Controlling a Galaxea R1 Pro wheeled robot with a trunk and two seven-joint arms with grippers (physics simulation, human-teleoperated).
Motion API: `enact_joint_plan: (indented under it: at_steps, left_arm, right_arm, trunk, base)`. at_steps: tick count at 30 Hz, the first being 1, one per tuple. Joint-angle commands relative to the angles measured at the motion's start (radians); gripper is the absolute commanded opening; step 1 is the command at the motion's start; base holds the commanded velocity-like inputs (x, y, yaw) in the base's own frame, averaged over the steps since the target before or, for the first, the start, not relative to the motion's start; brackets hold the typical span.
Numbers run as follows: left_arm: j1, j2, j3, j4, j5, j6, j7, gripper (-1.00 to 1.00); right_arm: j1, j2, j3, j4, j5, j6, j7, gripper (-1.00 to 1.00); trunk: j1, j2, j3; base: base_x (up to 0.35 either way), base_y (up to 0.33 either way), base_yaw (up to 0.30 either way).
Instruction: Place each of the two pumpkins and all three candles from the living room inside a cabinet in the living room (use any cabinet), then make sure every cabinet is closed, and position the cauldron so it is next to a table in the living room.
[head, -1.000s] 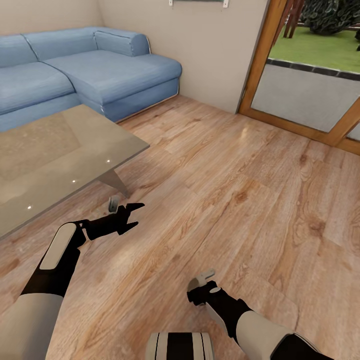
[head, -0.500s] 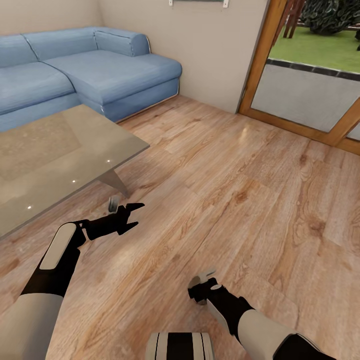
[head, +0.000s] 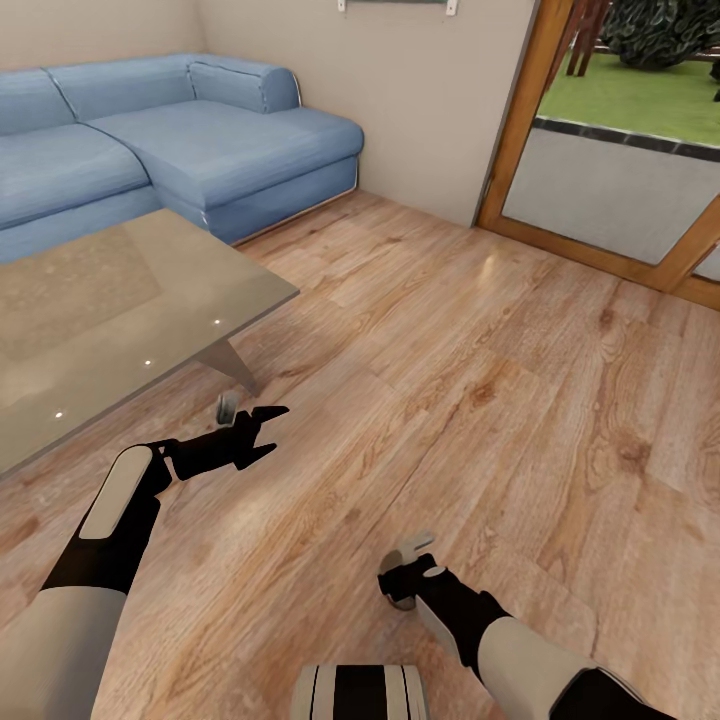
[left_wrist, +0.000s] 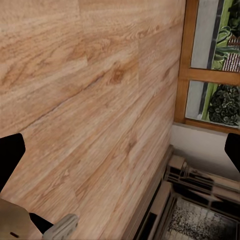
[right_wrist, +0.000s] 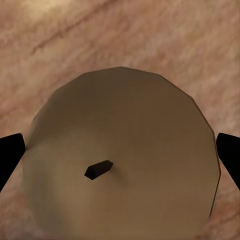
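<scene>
A pale beige candle (right_wrist: 120, 160) with a dark wick is held in my right gripper, off the wood floor. My right gripper (head: 402, 590) points down and is closed on it, with one black fingertip (right_wrist: 10, 155) on each side of the candle. In the head view the gripper hides most of the candle. My left gripper (head: 272, 430) hovers open and empty above the floor, just off the near corner of the glass-topped table (head: 120, 300). The pumpkins, cauldron and cabinets are out of view.
A blue corner sofa (head: 200, 140) stands behind the table against the wall. A wood-framed glass door (head: 620, 190) leads to a garden at the far right. Bare wood floor (head: 480, 380) stretches between them.
My right gripper has shifted and turned slightly, carrying the candle with it. The left arm and the view have stayed still.
</scene>
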Motion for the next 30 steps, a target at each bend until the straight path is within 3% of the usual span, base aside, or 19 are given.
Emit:
enact_joint_plan:
  at_steps: [1,10,14,21,30]
  left_arm:
    - [0.000,0.000,0.000,0.000,0.000,0.000,0.000,1.00]
    - [0.000,0.000,-0.001,0.000,0.000,0.000,0.000,1.00]
    - [0.000,0.000,-0.001,0.001,0.000,-0.001,0.000,1.00]
    - [0.000,-0.005,-0.004,0.001,-0.004,-0.002,0.000,1.00]
    - [0.000,-0.015,-0.003,0.001,-0.006,-0.001,0.002,1.00]
  right_arm:
    - [0.000,-0.001,0.000,0.007,0.013,0.000,-0.012,-1.00]
    - [0.000,-0.014,-0.002,0.001,0.013,0.005,-0.012,-1.00]
    - [0.000,-0.026,0.000,-0.052,0.010,0.026,-0.012,-1.00]
    - [0.000,-0.078,-0.042,-0.183,0.009,0.117,-0.012,-1.00]
    - [0.000,-0.078,-0.046,-0.188,0.009,0.120,-0.012,-1.00]
  trunk:
    - [0.000,0.000,0.000]
    - [0.000,0.000,0.000]
    - [0.000,0.000,0.000]
    - [0.000,0.000,0.000]
    - [0.000,0.000,0.000]
  base:
    - [0.000,0.000,0.000]
    - [0.000,0.000,0.000]
    - [0.000,0.000,0.000]
    - [0.000,0.000,0.000]
    - [0.000,0.000,0.000]
